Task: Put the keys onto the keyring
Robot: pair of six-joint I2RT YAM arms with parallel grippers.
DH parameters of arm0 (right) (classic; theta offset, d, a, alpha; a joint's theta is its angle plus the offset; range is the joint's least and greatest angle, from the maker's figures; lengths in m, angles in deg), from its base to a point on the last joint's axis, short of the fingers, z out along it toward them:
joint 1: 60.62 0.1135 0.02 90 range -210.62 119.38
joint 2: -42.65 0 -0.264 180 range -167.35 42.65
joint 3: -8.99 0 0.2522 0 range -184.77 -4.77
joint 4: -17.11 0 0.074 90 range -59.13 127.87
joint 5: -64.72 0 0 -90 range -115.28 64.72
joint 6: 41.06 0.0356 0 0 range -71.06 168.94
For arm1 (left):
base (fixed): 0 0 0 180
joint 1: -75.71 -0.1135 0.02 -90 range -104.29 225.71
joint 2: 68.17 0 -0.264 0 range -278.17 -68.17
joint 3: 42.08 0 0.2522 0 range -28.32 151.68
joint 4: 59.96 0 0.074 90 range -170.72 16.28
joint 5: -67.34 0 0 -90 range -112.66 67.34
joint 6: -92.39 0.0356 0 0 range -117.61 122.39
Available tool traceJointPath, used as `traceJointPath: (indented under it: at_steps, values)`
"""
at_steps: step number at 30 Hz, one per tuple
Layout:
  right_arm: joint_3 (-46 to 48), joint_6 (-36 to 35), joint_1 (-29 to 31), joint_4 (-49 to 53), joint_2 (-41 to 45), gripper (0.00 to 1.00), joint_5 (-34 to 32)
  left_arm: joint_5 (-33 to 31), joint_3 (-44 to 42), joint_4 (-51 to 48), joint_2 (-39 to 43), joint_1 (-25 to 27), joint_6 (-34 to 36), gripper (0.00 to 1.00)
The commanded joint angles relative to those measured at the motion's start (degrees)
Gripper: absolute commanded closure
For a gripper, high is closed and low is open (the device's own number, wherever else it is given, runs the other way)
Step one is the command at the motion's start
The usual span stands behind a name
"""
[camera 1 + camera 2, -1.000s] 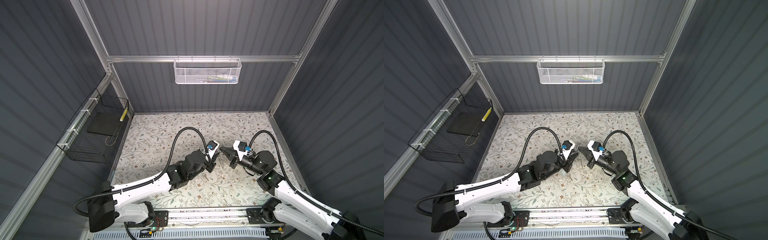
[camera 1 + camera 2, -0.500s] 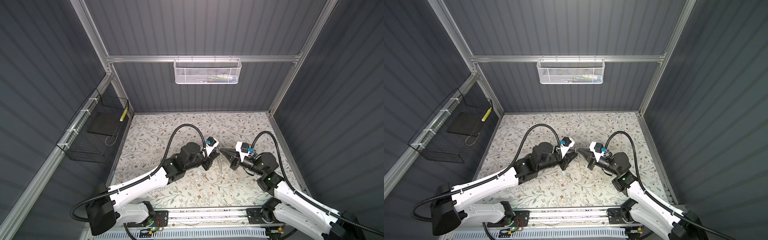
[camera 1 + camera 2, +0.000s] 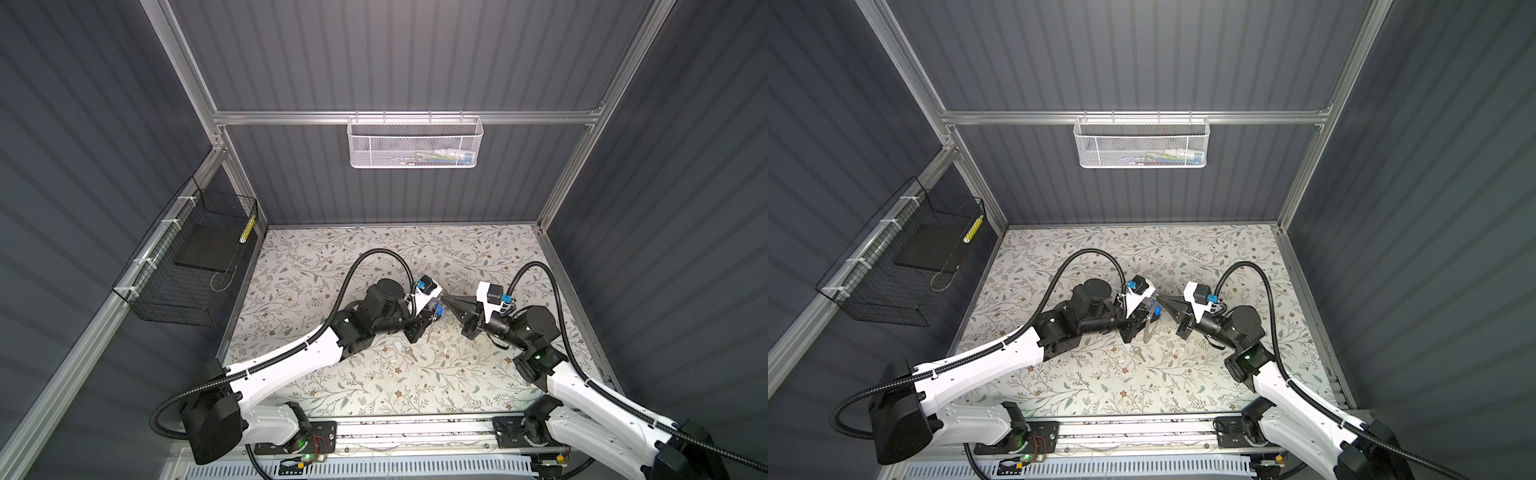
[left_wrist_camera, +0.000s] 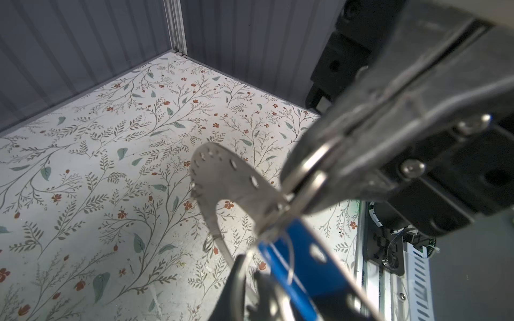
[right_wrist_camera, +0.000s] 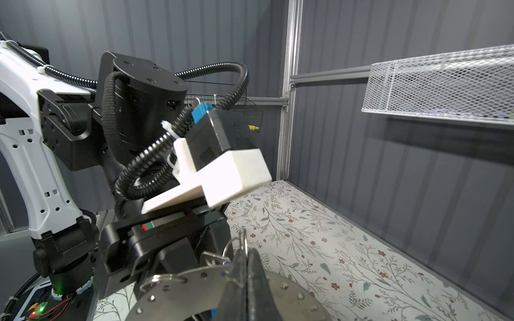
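The keyring [image 4: 222, 172] is a flat grey metal ring with small holes round its rim, and it hangs above the table. My right gripper [image 5: 246, 266] is shut on a wire loop at its rim [image 5: 172, 294]. In a top view it shows edge-on [image 3: 1148, 328]. My left gripper [image 4: 258, 289] is slightly open around the blue-headed key [image 4: 300, 264], right under the right gripper's fingertips [image 4: 303, 178]. In both top views the two grippers [image 3: 434, 311] [image 3: 448, 301] meet tip to tip at mid-table. The other key [image 3: 409, 353] [image 3: 1139, 353], with a whitish head, lies loose on the floral table just in front of them.
A white mesh basket [image 3: 415, 143] hangs on the back wall. A black wire basket [image 3: 187, 266] hangs on the left wall. Grey panel walls close in the floral table [image 3: 374, 386] on three sides, and the arms' mounting rail [image 3: 415, 432] runs along the front.
The right gripper has risen a little with the keyring. The left arm has swung its elbow back, and its gripper with the blue key now sits against the right gripper's tip.
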Motion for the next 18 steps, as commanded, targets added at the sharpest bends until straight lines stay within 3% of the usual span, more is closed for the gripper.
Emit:
traceJointPath:
  at_steps: [1, 2, 6, 10, 14, 18]
  values:
    - [0.11, 1.33, -0.79, -3.88, -0.10, 1.00, 1.41, 0.19, 1.34, -1.17, 0.87, -0.30, 1.09, 0.65]
    - [0.13, 1.64, -1.05, -4.35, -0.34, 1.00, 1.80, 0.23, 1.64, -1.86, 0.73, -0.31, 1.32, 0.59]
    - [0.55, 2.82, -1.73, -5.88, -1.22, 1.00, 3.46, -4.74, 0.27, -2.68, 4.07, -0.45, 2.53, 0.49]
    - [0.51, 3.78, -2.24, -7.21, -2.35, 1.00, 5.13, -8.39, -0.46, -4.98, 7.67, -0.71, 5.09, 0.43]
    - [0.14, 4.17, -2.39, -8.03, -3.44, 1.00, 6.07, -9.89, 0.46, -8.23, 9.82, -0.98, 7.22, 0.43]
    - [-0.02, 3.63, -2.46, -7.80, -3.53, 1.00, 6.59, -8.28, 1.93, -9.31, 10.79, -1.51, 7.86, 0.51]
